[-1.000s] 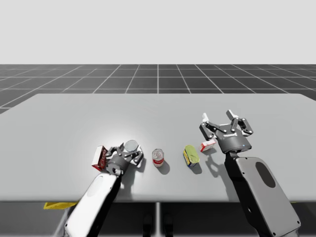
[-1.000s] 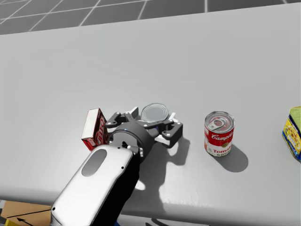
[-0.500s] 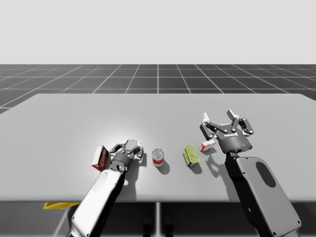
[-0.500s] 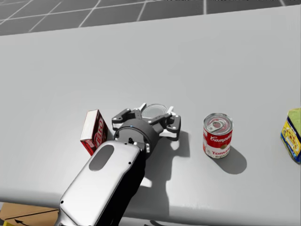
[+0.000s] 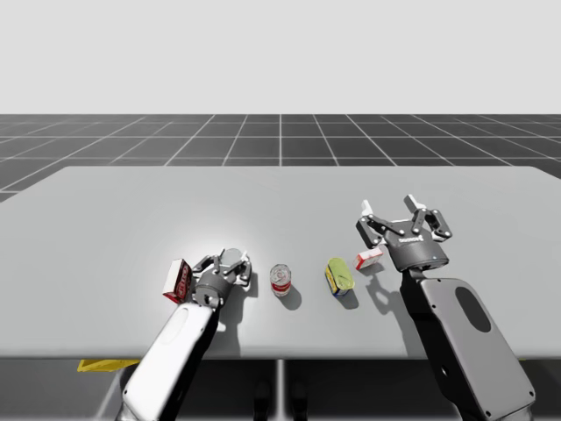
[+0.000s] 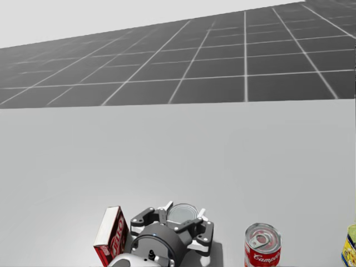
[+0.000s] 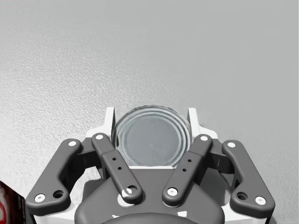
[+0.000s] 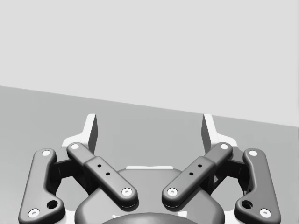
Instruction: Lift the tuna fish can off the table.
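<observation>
High view gives you the whole layout: the tuna fish can (image 5: 233, 258), low and silver, sits between the fingers of your left pincer (image 5: 230, 263) near the front of the table (image 5: 114, 219), left of the middle. Just to the left of that pincer stands a red box (image 5: 179, 281), close beside its outer links. To the right of it you have a red and white can (image 5: 280, 279) standing upright, then a yellow-green can (image 5: 339, 275), then a small white and red box (image 5: 370, 257).

From the left wrist view you can check the grip: the two white fingertips (image 7: 110, 122) press against opposite sides of the tuna fish can (image 7: 152, 137), so the left pincer (image 7: 152, 116) is clamped on it. You look down on its flat lid, which is level. You cannot tell from these views whether the can's base has left the table.

Look at the head view and you find the same hold: left pincer (image 6: 183, 210) around the tuna fish can (image 6: 182, 214), the red box (image 6: 111, 235) to its left, the red and white can (image 6: 262, 245) apart to its right, and the yellow-green can (image 6: 350, 247) at the edge.

Your right pincer (image 5: 401, 215) is raised near the white and red box, and in the right wrist view its fingers (image 8: 91, 128) stand wide apart around nothing, right pincer (image 8: 149, 130) spread
</observation>
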